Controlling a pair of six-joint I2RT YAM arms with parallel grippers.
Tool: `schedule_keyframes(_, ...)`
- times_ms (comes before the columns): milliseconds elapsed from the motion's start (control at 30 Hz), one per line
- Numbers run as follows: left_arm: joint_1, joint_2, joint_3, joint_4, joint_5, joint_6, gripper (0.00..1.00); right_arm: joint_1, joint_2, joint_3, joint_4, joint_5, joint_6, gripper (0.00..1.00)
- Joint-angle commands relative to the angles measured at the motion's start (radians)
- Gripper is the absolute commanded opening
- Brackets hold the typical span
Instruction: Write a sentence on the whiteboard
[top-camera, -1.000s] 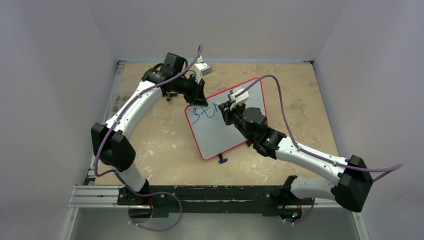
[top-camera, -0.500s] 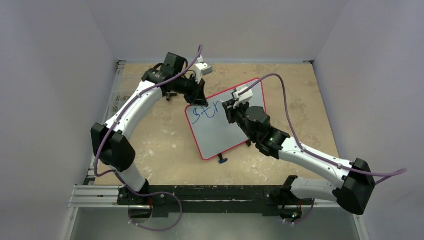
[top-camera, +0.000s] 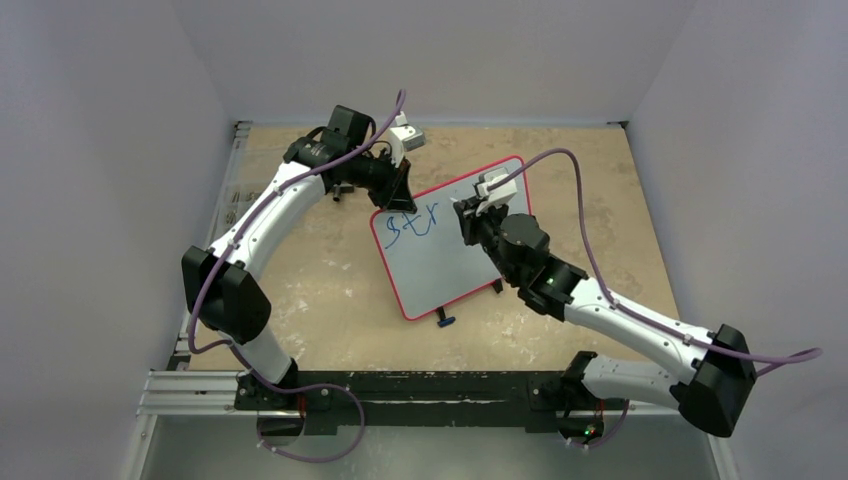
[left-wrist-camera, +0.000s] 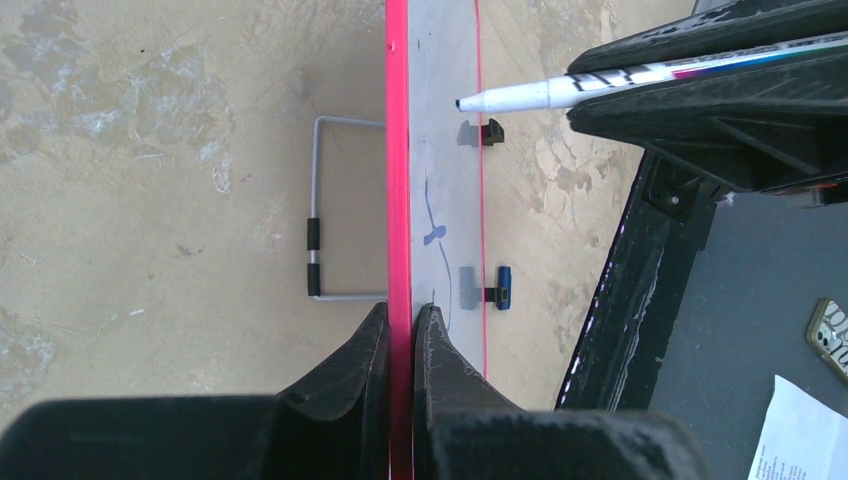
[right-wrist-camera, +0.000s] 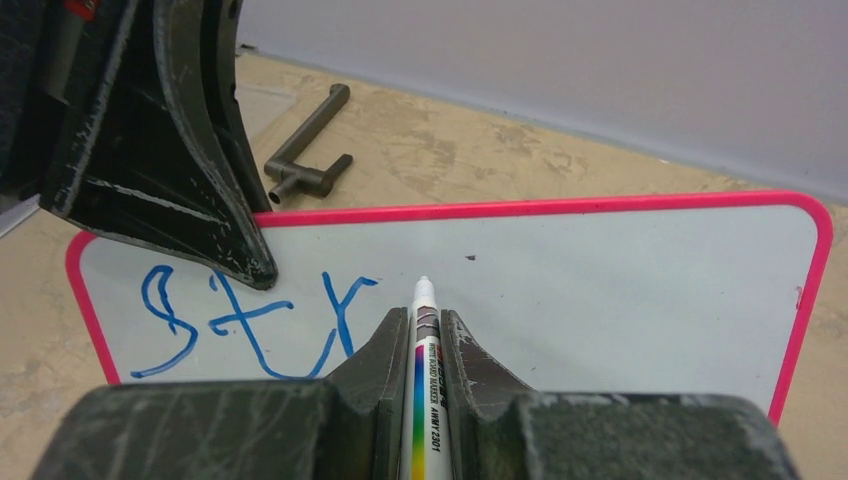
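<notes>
**Board braced, marker gripped**

On the tan table (top-camera: 320, 300) the glossy white, pink-framed rectangular whiteboard (top-camera: 440, 270) stands propped. The left gripper (left-wrist-camera: 400, 318) pinches its top edge; the right gripper (right-wrist-camera: 418, 318) clamps a white marker (right-wrist-camera: 425, 390), tip just right of blue letters (right-wrist-camera: 250, 320) "Str"

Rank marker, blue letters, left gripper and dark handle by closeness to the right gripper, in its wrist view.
1. Marker: held by the right gripper.
2. Blue letters: left of its tip.
3. Left gripper: clamping the whiteboard's far edge.
4. Dark handle: beyond the whiteboard.
</notes>
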Motion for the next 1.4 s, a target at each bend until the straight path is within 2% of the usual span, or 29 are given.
schedule_keyframes(0, -0.03, 0.009, -0.018, -0.088, -0.086, 0.131, 0.0, -0.012, 0.016, -0.001, 0.04, 0.016, -0.006, 0.0)
schedule_keyframes(533, -0.03, 0.014, -0.018, -0.09, -0.091, 0.131, 0.0, -0.02, 0.089, 0.019, 0.065, -0.042, -0.008, 0.0)
schedule_keyframes(933, -0.03, 0.014, -0.018, -0.09, -0.091, 0.131, 0.0, -0.02, 0.082, -0.018, 0.073, -0.127, 0.006, 0.0)
schedule_keyframes(1367, -0.03, 0.014, -0.018, -0.09, -0.092, 0.13, 0.0, -0.019, 0.045, -0.095, 0.054, -0.154, 0.033, 0.0)
